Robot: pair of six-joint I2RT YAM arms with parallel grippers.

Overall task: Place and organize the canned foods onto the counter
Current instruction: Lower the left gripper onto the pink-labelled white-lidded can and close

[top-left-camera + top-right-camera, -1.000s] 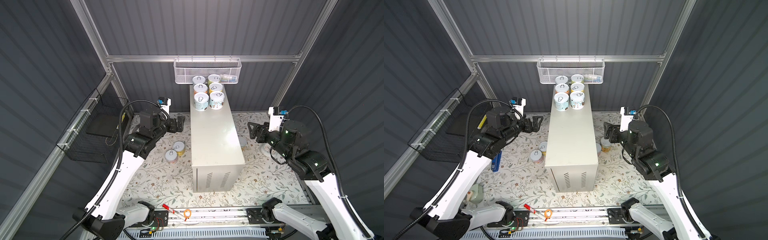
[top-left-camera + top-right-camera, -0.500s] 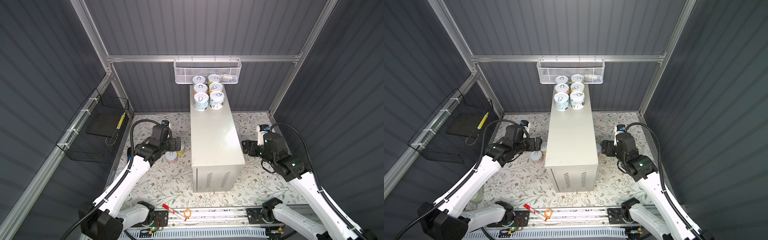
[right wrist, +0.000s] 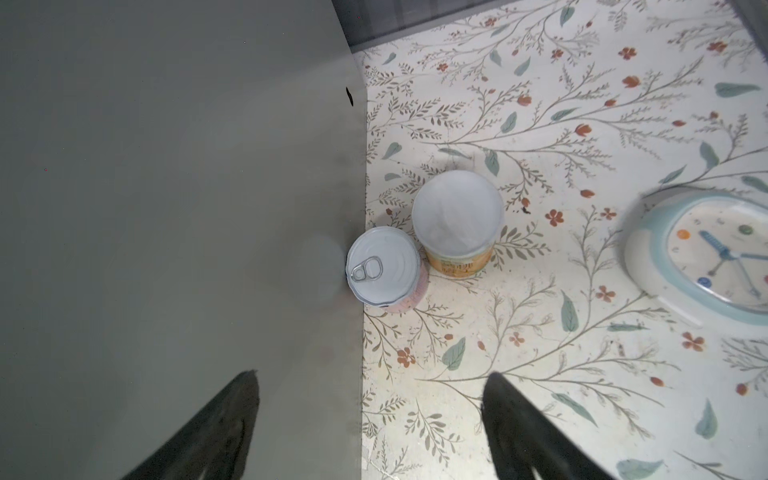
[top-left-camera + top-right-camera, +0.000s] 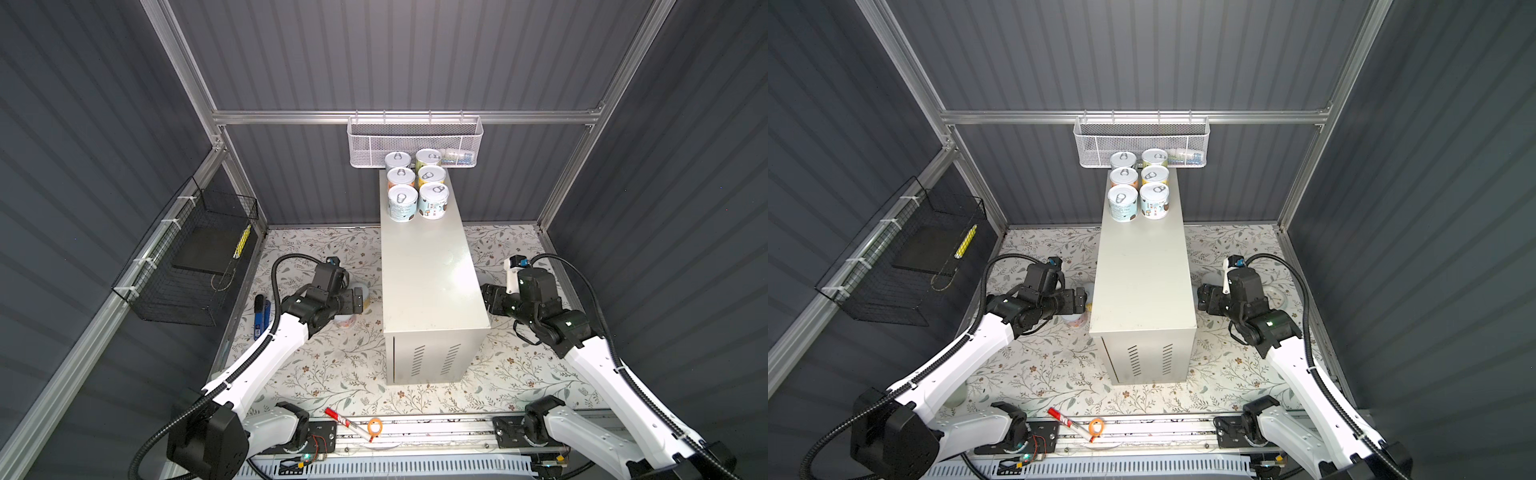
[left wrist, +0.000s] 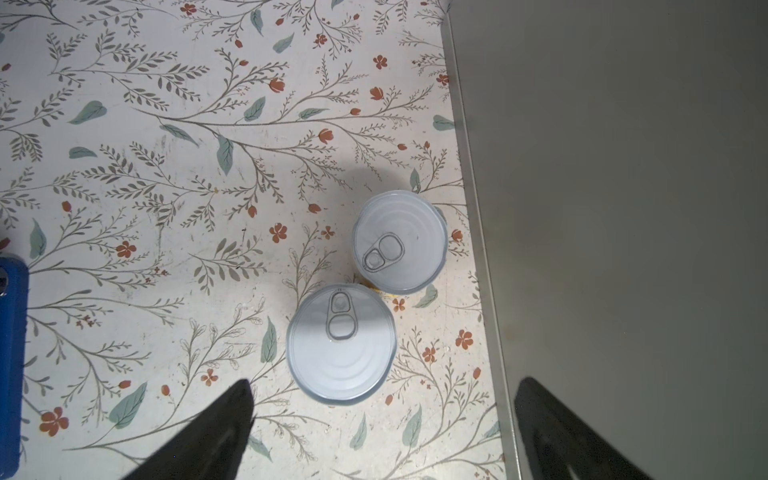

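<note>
Just ahead of the wide-open, empty left fingers (image 5: 216, 428), two cans (image 5: 340, 345) stand beside the table (image 4: 428, 282). Right fingers (image 3: 216, 424), also open and empty, hang near two more cans (image 3: 383, 266); both have just dropped low, so pickups look imminent.

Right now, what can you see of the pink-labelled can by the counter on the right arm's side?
The pink-labelled can is a metal tin, silver ringed lid with its pull tab flat. It stands upright on the floral surface beside the counter, an orange-labelled can close by; contact with either is unclear.
</note>
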